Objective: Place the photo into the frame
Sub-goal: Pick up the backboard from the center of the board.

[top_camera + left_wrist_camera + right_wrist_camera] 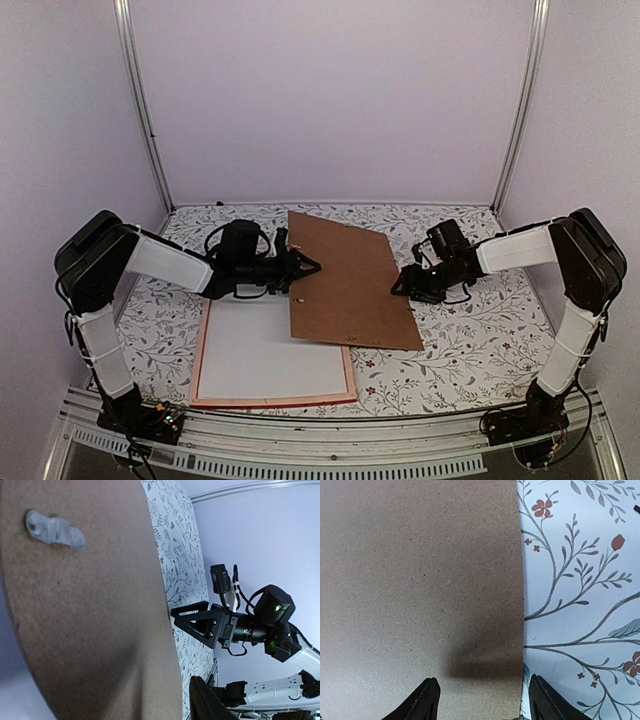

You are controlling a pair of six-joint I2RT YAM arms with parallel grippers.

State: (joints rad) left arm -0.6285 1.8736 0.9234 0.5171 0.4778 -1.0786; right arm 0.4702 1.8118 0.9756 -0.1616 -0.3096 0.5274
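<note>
The frame (205, 345) lies flat at the near left with thin reddish rails. A plain white sheet (270, 355) fills it and looks like the photo's white back; no printed side shows. A brown backing board (345, 280) lies askew over the frame's far right corner. My left gripper (308, 267) is at the board's left edge. In the left wrist view the board (90, 605) fills the left, and the one visible finger (205, 702) stands apart from it. My right gripper (485, 705) is open, its fingertips straddling the board's right edge (420, 580) and holding nothing.
A grey turn clip (55, 528) is fixed on the board near my left wrist camera. The floral tablecloth (470, 340) covers the table. White walls and metal posts (140, 110) close in the back and sides. My right arm (240, 625) faces the left wrist camera across the board.
</note>
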